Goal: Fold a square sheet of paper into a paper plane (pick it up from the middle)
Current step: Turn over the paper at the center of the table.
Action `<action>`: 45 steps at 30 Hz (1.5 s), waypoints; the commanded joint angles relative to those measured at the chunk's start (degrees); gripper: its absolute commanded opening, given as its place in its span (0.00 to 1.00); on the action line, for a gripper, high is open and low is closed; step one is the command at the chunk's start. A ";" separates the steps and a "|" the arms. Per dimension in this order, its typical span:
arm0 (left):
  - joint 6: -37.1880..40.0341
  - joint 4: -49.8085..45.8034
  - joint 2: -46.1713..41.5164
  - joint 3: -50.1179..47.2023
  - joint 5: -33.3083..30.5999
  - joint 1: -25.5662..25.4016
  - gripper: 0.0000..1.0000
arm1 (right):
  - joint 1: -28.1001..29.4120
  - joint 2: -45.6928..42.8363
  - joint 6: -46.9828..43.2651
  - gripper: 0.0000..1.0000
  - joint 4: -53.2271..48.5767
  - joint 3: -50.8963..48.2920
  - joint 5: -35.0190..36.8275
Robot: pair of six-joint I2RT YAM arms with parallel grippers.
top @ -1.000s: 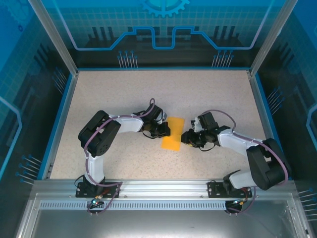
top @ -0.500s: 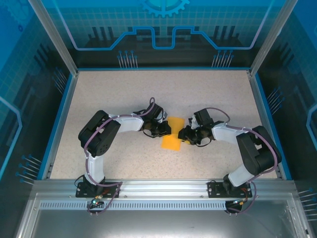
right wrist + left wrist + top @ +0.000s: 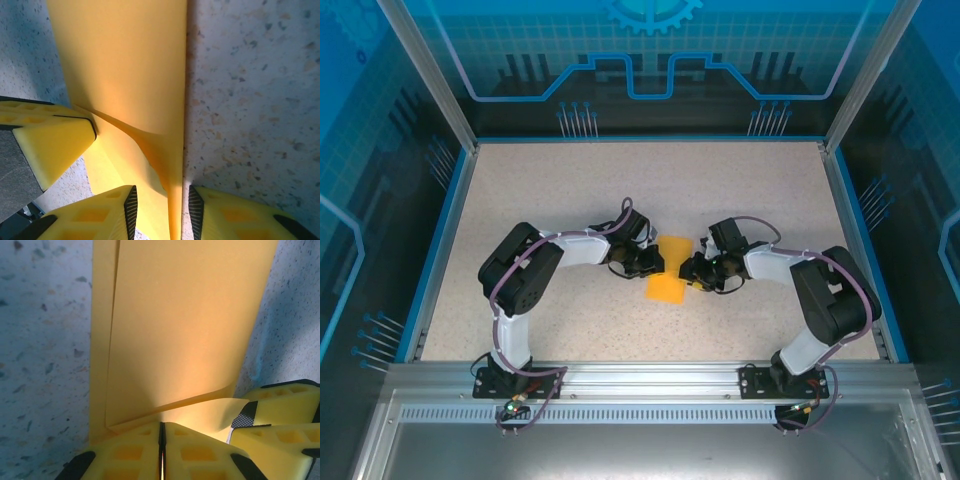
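Observation:
The square sheet of paper (image 3: 669,287) is an orange-yellow folded strip in the middle of the table, its middle partly covered from both sides by the two grippers. My left gripper (image 3: 655,263) meets its left edge. In the left wrist view that gripper (image 3: 161,442) is shut, with the paper (image 3: 185,325) running into the closed jaws and a flap curling up beside them. My right gripper (image 3: 689,270) is at the right edge. In the right wrist view the right gripper (image 3: 161,210) stands open astride a raised ridge of the paper (image 3: 125,65), with gaps on both sides.
The speckled tabletop (image 3: 570,190) is bounded by a blue rim (image 3: 438,250) and clear walls. A metal rail (image 3: 640,375) with the arm bases runs along the near edge. The left gripper's yellow finger (image 3: 50,140) sits close beside the right jaws.
The right arm has shifted slightly, with its gripper still at the paper's right edge. The right gripper now covers more of the paper's middle. The left gripper has held still.

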 commanded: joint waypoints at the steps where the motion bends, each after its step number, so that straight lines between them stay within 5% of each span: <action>1: 1.14 -2.49 0.67 0.71 -0.93 0.12 0.11 | -0.53 1.80 1.27 0.33 4.25 -0.10 -2.73; 16: 0.99 -2.58 -0.28 0.52 -0.96 0.13 0.11 | -0.54 1.53 1.91 0.32 8.30 -1.28 -4.96; 30: -1.02 -0.57 -9.40 -1.26 -2.98 0.19 0.19 | -0.24 -0.39 0.26 0.12 11.33 -3.60 -7.12; 35: -0.45 -2.59 -16.94 -4.67 -8.51 0.65 0.19 | -0.18 -4.10 -1.98 0.09 3.69 -0.91 -3.87; 45: -0.42 -4.37 -32.74 -13.10 -20.72 2.09 0.27 | 2.59 -15.37 -8.90 0.07 -24.79 9.19 15.74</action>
